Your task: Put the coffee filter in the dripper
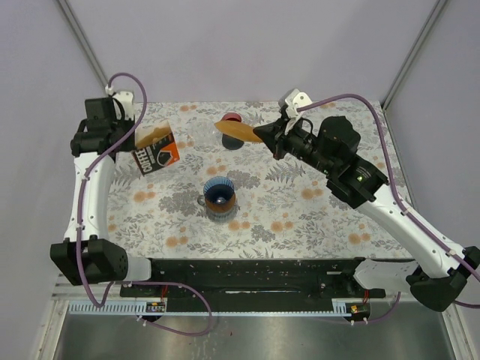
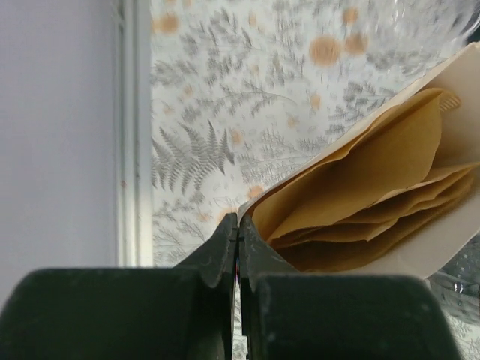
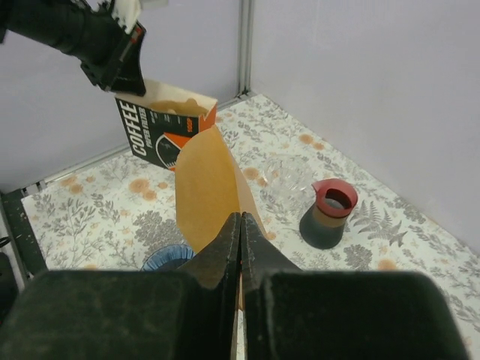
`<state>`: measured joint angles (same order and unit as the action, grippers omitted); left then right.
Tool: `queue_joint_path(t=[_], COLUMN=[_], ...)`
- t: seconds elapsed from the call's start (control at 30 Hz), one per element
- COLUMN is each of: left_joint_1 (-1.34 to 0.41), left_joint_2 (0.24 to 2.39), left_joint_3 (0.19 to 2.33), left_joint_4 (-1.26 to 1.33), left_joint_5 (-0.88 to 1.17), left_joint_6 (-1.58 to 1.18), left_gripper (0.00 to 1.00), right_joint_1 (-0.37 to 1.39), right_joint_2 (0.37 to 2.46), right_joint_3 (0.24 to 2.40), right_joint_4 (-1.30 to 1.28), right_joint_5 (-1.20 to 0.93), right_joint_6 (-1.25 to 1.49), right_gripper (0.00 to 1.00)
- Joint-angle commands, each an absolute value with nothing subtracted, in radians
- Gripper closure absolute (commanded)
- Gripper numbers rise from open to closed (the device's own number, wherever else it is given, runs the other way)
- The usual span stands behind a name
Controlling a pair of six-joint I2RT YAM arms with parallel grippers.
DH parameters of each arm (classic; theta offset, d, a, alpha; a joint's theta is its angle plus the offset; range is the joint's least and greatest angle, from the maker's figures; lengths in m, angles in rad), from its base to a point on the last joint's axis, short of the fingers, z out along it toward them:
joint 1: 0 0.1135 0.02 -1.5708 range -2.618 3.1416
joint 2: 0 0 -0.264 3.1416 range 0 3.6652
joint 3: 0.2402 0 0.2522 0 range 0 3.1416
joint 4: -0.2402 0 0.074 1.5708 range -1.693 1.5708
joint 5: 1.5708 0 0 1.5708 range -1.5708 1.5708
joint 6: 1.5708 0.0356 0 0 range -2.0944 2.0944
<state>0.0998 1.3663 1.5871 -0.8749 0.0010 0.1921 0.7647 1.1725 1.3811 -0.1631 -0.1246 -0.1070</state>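
Nearest the arm bases, a blue-rimmed cup (image 1: 219, 193), which I judge to be the dripper, is sitting open-mouthed on the tabletop (image 1: 315, 210). It is lying below and nearward of the right claw (image 1: 264, 137), ready to take paper from above.

That claw's fingers are pressing together on one edge of the coffee filter (image 1: 238, 130). The brown sheet is hanging free in the air ahead of the fingertips, clear of everything.

Across from it, the left claw (image 1: 137, 137) is pinching the top flap of the filter box (image 1: 156, 152). It is holding the box lifted and tilted, with one sheet already out; more filters (image 2: 360, 187) are showing inside.

Just beyond the right claw, a red-rimmed pot (image 3: 330, 214) is standing beside a clear glass vessel (image 3: 289, 178).
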Motion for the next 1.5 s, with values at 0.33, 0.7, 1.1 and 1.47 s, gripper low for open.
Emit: queue_joint_path(t=[0.33,0.7,1.1,1.47], left_joint_1=[0.16,0.152,0.152,0.152], left_joint_2=[1.285,1.269,1.262,1.195], left_joint_3=[1.02,0.85,0.974,1.31], left_joint_4=[-0.27,-0.06,-0.222,-0.602], left_joint_5=[0.088,0.051,0.146,0.519], left_joint_6=[0.063,0.155,0.186,0.255], left_gripper=[1.0,1.0,0.44,0.16], right_joint_1=[0.761,0.762,0.761,0.761], right_joint_2=[1.206,1.239,1.31,1.388], right_joint_3=[1.378,1.362,1.384,1.401], right_joint_4=[-0.137,-0.123,-0.161,-0.183], right_joint_5=[-0.227,-0.268,-0.362,-0.512], right_joint_6=[-0.018,0.023,0.057,0.057], right_gripper=[1.0,1.0,1.0,1.0])
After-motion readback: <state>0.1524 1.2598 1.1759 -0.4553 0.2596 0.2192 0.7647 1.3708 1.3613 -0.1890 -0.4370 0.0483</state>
